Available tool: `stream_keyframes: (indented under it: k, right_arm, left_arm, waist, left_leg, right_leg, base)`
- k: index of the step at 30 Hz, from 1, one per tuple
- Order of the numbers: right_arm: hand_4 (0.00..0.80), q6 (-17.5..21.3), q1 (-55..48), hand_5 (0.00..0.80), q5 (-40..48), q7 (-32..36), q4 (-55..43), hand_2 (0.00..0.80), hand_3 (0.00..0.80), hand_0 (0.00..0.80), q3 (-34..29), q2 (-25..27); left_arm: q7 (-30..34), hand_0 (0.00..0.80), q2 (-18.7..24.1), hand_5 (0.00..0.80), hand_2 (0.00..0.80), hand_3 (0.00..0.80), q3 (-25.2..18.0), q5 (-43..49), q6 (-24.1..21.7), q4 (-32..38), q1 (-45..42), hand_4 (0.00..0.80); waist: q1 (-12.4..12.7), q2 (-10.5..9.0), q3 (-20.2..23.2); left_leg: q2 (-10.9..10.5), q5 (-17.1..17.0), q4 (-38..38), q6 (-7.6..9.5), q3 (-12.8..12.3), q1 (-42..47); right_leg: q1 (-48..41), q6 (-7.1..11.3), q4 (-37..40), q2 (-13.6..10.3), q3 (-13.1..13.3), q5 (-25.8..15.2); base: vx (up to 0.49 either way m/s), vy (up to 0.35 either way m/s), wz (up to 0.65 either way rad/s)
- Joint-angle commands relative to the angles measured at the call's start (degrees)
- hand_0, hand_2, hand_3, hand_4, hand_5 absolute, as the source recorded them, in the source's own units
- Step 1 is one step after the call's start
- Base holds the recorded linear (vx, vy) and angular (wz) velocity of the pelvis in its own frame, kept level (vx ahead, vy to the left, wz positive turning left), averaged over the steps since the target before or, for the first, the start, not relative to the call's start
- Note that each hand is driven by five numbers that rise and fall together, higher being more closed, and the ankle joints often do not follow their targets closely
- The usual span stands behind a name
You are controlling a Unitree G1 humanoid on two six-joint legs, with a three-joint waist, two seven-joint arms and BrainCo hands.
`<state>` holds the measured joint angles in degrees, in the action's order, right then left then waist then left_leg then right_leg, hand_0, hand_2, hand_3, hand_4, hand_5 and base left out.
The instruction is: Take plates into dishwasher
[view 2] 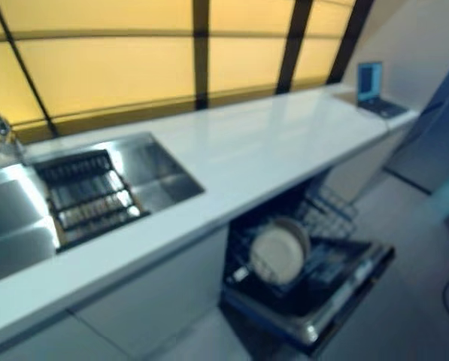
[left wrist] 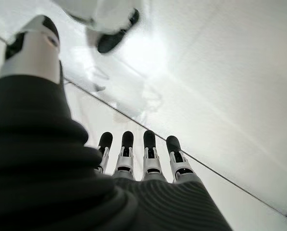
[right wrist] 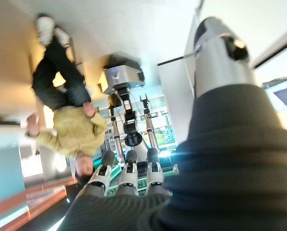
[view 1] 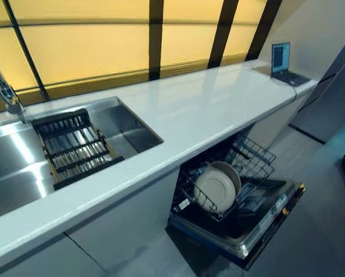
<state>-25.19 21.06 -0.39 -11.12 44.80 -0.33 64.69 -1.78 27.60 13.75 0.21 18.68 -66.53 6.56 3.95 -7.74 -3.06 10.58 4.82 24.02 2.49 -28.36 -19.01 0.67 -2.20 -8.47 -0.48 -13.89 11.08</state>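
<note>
Two plates [view 1: 216, 186] are seen upright in the lower rack [view 1: 190, 196] of the open dishwasher [view 1: 259, 231], lower right of the frame. The left hand [left wrist: 133, 163] is held with fingers straight — nothing grasped. The right hand [right wrist: 129, 175] appears relaxed and empty, a person [right wrist: 68, 120] beyond it.

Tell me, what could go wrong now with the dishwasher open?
The open door and pulled-out rack stick out low over the floor, so the robot might bump or trip on them. The plates stand upright and could rattle or chip if the rack is knocked. A person stands nearby, so arm swings need care.
</note>
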Motion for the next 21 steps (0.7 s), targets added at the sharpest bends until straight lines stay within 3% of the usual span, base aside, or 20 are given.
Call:
stream_keyframes:
  k: [1, 4, 7, 10, 12, 13, 16, 17, 18, 19, 21]
  right_arm:
    - [0.000, -1.1, -1.0, 0.000, 1.0, -3.2, 0.5, 0.000, 0.000, 0.000, -3.4, 4.0]
    - [0.000, 0.5, -3.1, 0.000, 1.8, -2.6, 2.7, 0.000, 0.000, 0.000, -4.7, 3.5]
    - [0.000, 1.8, -3.0, 0.000, 2.3, -1.4, 5.2, 0.000, 0.000, 0.000, -4.8, 2.8]
    - [0.000, 2.5, -1.9, 0.000, 1.6, 0.4, 6.4, 0.000, 0.000, 0.000, -4.2, 1.9]
    - [0.000, 2.4, -1.6, 0.000, 1.6, 1.0, 6.2, 0.000, 0.000, 0.000, -4.0, 0.7]
    - [0.000, 2.3, -1.6, 0.000, 1.3, 1.5, 6.2, 0.000, 0.000, 0.000, -3.9, 0.3]
    - [0.000, 1.1, -2.1, 0.000, 3.1, 2.9, 5.9, 0.000, 0.000, 0.000, -4.1, -0.9]
    - [0.000, 0.9, -1.5, 0.000, 2.3, 3.1, 7.1, 0.000, 0.000, 0.000, -3.5, -2.5]
    - [0.000, 0.6, -0.7, 0.000, 2.8, 2.9, 7.6, 0.000, 0.000, 0.000, -2.7, -3.2]
    - [0.000, 0.3, -0.3, 0.000, 3.1, 3.1, 7.7, 0.000, 0.000, 0.000, -2.2, -3.6]
    - [0.000, 0.8, -1.2, 0.000, 4.1, 4.1, 9.2, 0.000, 0.000, 0.000, -2.6, -4.1]
  left_arm:
    - [0.0, 0.000, -0.3, 0.000, 0.000, 0.000, -0.3, 0.0, -1.4, 1.1, 2.2, 0.000]
    - [-2.1, 0.000, -1.3, 0.000, 0.000, 0.000, 0.6, -2.2, -1.5, -0.1, 1.8, 0.000]
    - [-3.3, 0.000, -1.1, 0.000, 0.000, 0.000, -0.6, -2.1, -1.4, -1.7, 0.7, 0.000]
    - [-5.1, 0.000, -0.6, 0.000, 0.000, 0.000, -2.5, -3.5, -1.3, -2.8, -1.1, 0.000]
    - [-5.2, 0.000, 0.0, 0.000, 0.000, 0.000, -5.7, -4.1, -1.3, -3.7, -3.6, 0.000]
    - [-5.2, 0.000, 0.1, 0.000, 0.000, 0.000, -6.5, -4.2, -1.5, -3.9, -4.2, 0.000]
    - [-3.9, 0.000, 0.1, 0.000, 0.000, 0.000, -9.6, -3.3, -2.6, -4.9, -6.7, 0.000]
    - [-2.9, 0.000, 0.0, 0.000, 0.000, 0.000, -11.0, -3.4, -2.8, -5.0, -7.5, 0.000]
    - [-2.6, 0.000, -0.2, 0.000, 0.000, 0.000, -11.6, -3.5, -2.9, -5.0, -7.6, 0.000]
    - [-2.5, 0.000, -0.3, 0.000, 0.000, 0.000, -12.0, -3.8, -3.0, -5.0, -7.7, 0.000]
    - [-1.8, 0.000, -1.0, 0.000, 0.000, 0.000, -11.3, -5.1, -3.1, -4.7, -6.7, 0.000]
  waist:
    - [-1.5, -2.61, -0.9]
    - [-1.9, -2.51, -0.8]
    - [-1.1, -1.93, -0.7]
    - [0.3, -0.48, -0.8]
    - [2.0, 1.14, -1.4]
    - [2.3, 1.54, -1.6]
    - [3.7, 3.09, -3.1]
    - [5.2, 3.70, -4.3]
    - [5.6, 3.58, -4.7]
    - [5.7, 3.48, -4.9]
    - [2.4, 1.26, -5.3]
  left_leg:
    - [-4.9, 0.2, -11.8, 1.96, -2.2, 3.9]
    - [-7.3, 0.0, -15.5, 2.79, -2.1, 6.7]
    - [-8.1, -1.8, -18.4, 2.17, -1.7, 7.5]
    - [-7.9, -6.1, -21.6, -0.52, -1.3, 6.7]
    - [-7.3, -10.9, -24.4, -3.63, -0.5, 5.2]
    - [-7.1, -11.7, -25.2, -4.25, -0.3, 4.9]
    - [-7.0, -14.0, -27.5, -6.29, 2.7, 3.6]
    - [-6.5, -14.3, -23.1, -6.32, 7.3, 2.9]
    - [-6.7, -13.0, -19.9, -6.23, 11.0, 2.9]
    - [-6.8, -12.4, -18.4, -6.21, 12.6, 2.9]
    - [-4.3, -2.8, -3.6, -4.93, 12.4, 6.8]
  right_leg:
    - [-10.2, 7.77, -2.4, -0.2, 1.2, -5.1]
    - [-9.3, 8.06, -4.1, 0.2, 1.2, -5.7]
    - [-10.5, 7.22, -3.7, 1.3, 1.2, -4.1]
    - [-12.9, 5.05, -0.5, 3.2, 1.4, -0.6]
    - [-13.5, 4.03, 1.1, 4.1, 0.7, 0.5]
    - [-13.5, 3.90, 1.4, 4.2, 0.6, 0.7]
    - [-13.8, 3.62, 3.2, 4.2, 1.1, 0.6]
    - [-12.7, 3.04, 4.6, 4.0, 1.8, -1.3]
    - [-11.7, 2.97, 4.8, 3.3, 2.0, -2.0]
    - [-11.3, 3.00, 4.8, 2.9, 2.0, -2.3]
    - [-8.4, 2.78, 5.2, -0.9, -0.4, -4.5]
  base:
    - [-0.131, 0.023, 0.16]
    - [-0.111, -0.004, 0.02]
    - [-0.171, -0.109, 0.02]
    - [-0.144, -0.108, -0.14]
    - [-0.146, -0.100, 0.00]
    - [-0.110, -0.051, -0.02]
    - [-0.144, -0.032, 0.00]
    - [-0.313, -0.089, 0.00]
    - [-0.358, -0.099, -0.01]
    - [-0.384, -0.065, -0.07]
    - [-0.394, -0.038, 0.14]
